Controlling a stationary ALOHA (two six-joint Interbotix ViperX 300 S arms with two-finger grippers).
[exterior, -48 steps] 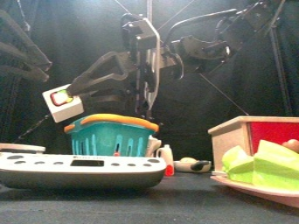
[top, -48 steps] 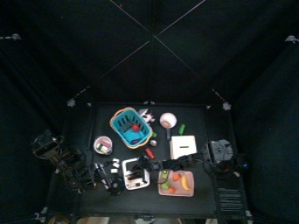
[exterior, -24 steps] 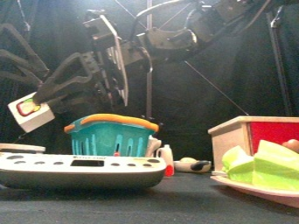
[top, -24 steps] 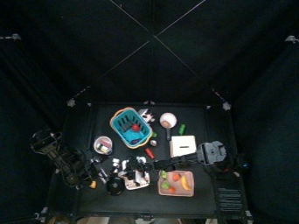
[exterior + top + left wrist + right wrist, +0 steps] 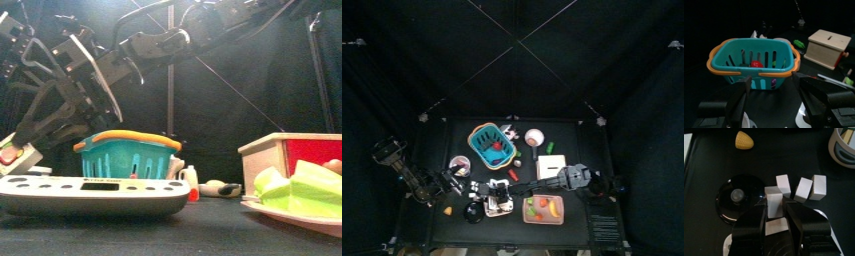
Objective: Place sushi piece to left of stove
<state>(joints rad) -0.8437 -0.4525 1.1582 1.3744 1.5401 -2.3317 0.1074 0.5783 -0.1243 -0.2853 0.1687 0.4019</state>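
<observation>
The left gripper (image 5: 15, 150), open and empty, is hovering left of the stove (image 5: 94, 193).

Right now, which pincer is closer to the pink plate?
Right. The right pincer hangs over the stove, just beside the pink plate; the left pincer is beyond the stove's far side.

Teal basket (image 5: 752, 62) with orange rim, red item (image 5: 755, 64) inside; wooden box (image 5: 825, 46) well apart beside it.
</observation>
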